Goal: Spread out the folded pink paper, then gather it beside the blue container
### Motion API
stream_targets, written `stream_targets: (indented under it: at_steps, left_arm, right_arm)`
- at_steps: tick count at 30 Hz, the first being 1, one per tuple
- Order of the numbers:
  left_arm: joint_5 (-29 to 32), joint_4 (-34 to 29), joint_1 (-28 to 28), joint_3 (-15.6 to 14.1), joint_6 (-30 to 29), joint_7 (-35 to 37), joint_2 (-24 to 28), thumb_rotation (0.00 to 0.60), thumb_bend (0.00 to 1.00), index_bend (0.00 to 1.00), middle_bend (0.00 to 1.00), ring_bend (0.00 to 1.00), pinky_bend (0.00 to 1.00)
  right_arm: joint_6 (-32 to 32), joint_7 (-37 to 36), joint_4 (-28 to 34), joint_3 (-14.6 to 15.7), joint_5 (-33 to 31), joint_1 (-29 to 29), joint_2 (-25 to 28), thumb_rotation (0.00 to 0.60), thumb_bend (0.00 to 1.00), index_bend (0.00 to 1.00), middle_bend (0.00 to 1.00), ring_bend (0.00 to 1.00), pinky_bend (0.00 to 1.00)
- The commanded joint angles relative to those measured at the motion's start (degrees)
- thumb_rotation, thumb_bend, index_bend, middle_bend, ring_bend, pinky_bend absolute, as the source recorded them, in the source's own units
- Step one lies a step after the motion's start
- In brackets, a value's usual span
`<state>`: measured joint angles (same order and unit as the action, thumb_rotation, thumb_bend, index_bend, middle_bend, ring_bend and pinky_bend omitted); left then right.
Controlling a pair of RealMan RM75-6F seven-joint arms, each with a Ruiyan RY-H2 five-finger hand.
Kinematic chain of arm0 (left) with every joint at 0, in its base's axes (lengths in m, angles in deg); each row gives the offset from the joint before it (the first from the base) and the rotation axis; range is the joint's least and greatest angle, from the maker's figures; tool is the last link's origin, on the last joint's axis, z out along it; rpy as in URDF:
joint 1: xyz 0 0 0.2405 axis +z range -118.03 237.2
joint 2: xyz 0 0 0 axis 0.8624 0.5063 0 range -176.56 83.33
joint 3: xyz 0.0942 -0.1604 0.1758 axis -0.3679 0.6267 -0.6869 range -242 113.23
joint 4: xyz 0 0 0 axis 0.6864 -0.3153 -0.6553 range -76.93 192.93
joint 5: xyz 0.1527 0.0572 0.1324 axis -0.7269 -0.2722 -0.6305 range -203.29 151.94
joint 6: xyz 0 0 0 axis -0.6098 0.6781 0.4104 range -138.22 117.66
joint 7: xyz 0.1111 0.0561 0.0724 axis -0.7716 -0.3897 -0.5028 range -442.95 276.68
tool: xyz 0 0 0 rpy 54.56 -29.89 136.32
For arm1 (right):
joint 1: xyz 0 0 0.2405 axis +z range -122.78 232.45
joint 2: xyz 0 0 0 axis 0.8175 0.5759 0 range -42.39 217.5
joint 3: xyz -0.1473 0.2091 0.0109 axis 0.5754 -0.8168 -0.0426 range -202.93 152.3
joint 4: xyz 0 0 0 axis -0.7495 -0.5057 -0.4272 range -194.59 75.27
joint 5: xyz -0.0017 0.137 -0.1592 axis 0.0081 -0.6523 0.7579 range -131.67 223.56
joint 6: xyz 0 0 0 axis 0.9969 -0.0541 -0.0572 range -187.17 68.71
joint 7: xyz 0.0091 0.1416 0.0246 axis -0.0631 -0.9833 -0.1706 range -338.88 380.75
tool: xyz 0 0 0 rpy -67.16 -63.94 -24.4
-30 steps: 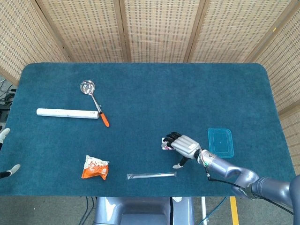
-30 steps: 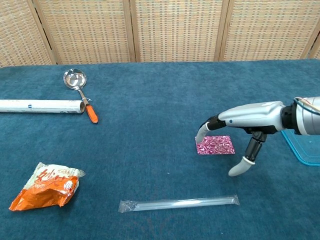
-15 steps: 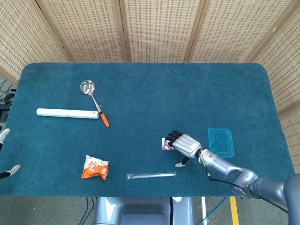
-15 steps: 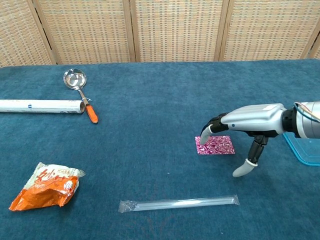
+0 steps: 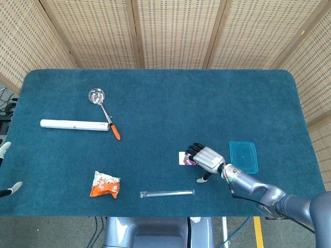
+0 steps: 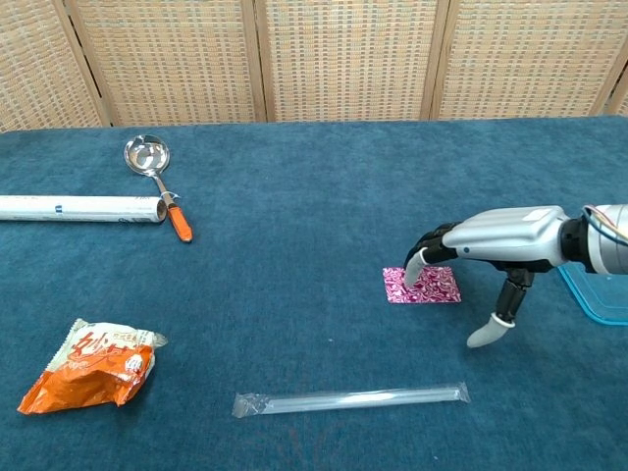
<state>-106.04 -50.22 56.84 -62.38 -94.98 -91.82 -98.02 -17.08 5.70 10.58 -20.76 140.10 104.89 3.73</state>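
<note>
Right of centre in the frame, we see the right hand (image 6: 491,245) arched over the folded pink paper (image 6: 422,286), fingers spread, a fingertip on top of it, holding nothing. The paper lies flat, left of the blue container (image 5: 243,156).

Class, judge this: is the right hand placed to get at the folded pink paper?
Probably yes: the right hand hangs over the folded pink paper, a fingertip on top of it, nothing between the fingers.
</note>
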Motion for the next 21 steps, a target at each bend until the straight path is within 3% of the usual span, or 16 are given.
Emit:
stream_targets:
  at_steps: [1, 21]
  left_arm:
    - [-0.02, 0.01, 0.01, 0.00, -0.01, -0.01, 0.00, 0.600, 0.03, 0.00, 0.00, 0.00, 0.00]
    - [-0.20, -0.92, -0.26, 0.16, -0.04, -1.36, -0.09, 0.600, 0.03, 0.00, 0.00, 0.00, 0.00]
  right_arm:
    - [-0.07, 0.02, -0.12, 0.24, -0.03, -0.04, 0.08, 0.600, 0.20, 0.21, 0.14, 0.00, 0.00]
    - [2.29, -0.16, -0.80, 2.78, 0.84, -1.77, 1.91, 0.600, 0.21, 0.22, 0.14, 0.00, 0.00]
